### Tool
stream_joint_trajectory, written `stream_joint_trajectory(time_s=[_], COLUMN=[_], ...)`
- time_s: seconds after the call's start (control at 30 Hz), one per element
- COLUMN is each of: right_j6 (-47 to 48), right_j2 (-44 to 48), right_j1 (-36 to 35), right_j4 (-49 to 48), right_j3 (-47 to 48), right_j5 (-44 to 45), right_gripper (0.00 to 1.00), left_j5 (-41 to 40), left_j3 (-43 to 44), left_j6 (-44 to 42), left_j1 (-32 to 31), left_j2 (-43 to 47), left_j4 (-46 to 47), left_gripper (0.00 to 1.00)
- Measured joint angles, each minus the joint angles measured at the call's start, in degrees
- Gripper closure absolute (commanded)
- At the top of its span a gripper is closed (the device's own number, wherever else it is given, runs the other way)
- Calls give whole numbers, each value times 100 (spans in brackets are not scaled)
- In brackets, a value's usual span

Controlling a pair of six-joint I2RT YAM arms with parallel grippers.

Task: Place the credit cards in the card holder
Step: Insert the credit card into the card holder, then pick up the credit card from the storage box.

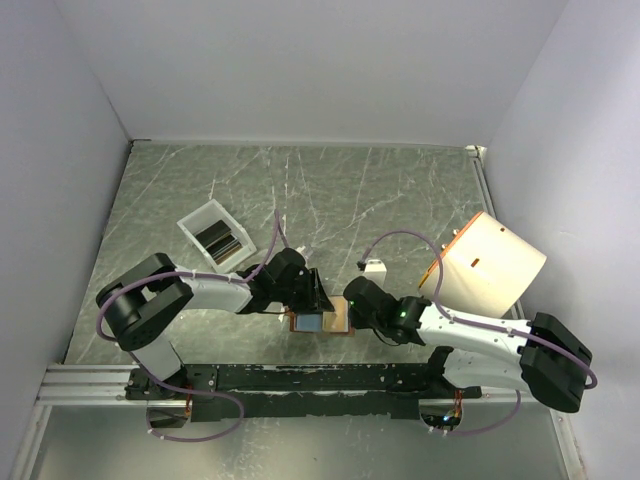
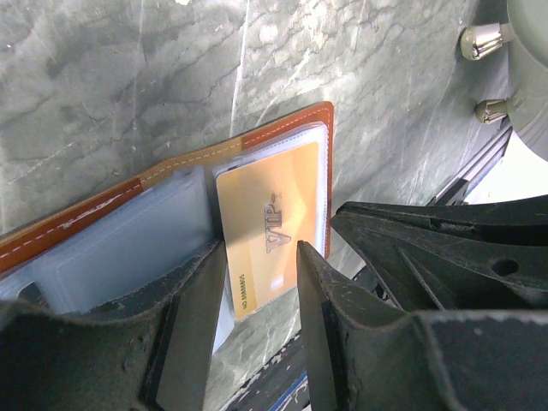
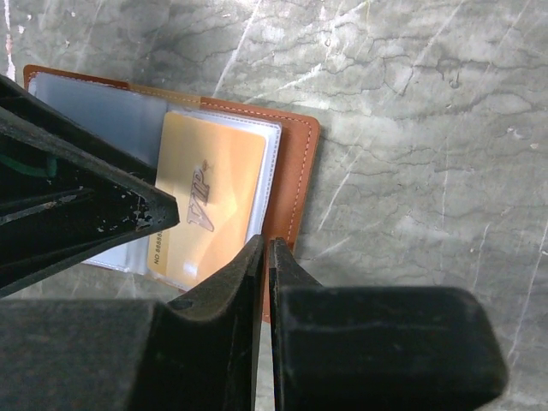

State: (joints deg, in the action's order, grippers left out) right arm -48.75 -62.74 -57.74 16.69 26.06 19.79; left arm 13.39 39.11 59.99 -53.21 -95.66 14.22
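The brown leather card holder (image 1: 322,322) lies open on the table between both grippers. In the left wrist view a gold-yellow credit card (image 2: 270,227) marked VIP sits partly in the clear sleeve of the holder (image 2: 103,205), its lower end sticking out. My left gripper (image 2: 261,282) is open, its fingers either side of that end of the card. In the right wrist view my right gripper (image 3: 267,246) is shut, its tips at the orange-brown right edge of the holder (image 3: 295,171), beside the gold card (image 3: 210,201). Dark credit cards (image 1: 222,241) lie in the tray.
A white rectangular tray (image 1: 197,222) stands at the left behind the left arm. A large cream cylinder with an orange rim (image 1: 492,262) lies at the right. A small white object (image 1: 375,267) sits behind the right gripper. The black rail runs along the near edge.
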Motion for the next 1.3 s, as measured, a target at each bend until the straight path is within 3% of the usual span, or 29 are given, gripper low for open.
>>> stream_joint_trajectory(time_s=[0.83, 1.3], right_j6=[-249, -199], right_j2=[-205, 494], right_j1=[2, 0], right_j4=[-319, 332], right_j3=[-282, 177], right_j5=[66, 52], right_gripper=[96, 91], left_j5=[63, -326], left_j3=[-37, 551], left_j6=[201, -361], left_j1=[-42, 57], left_j2=[-181, 509], left_j4=[424, -658], left_gripper=[50, 47])
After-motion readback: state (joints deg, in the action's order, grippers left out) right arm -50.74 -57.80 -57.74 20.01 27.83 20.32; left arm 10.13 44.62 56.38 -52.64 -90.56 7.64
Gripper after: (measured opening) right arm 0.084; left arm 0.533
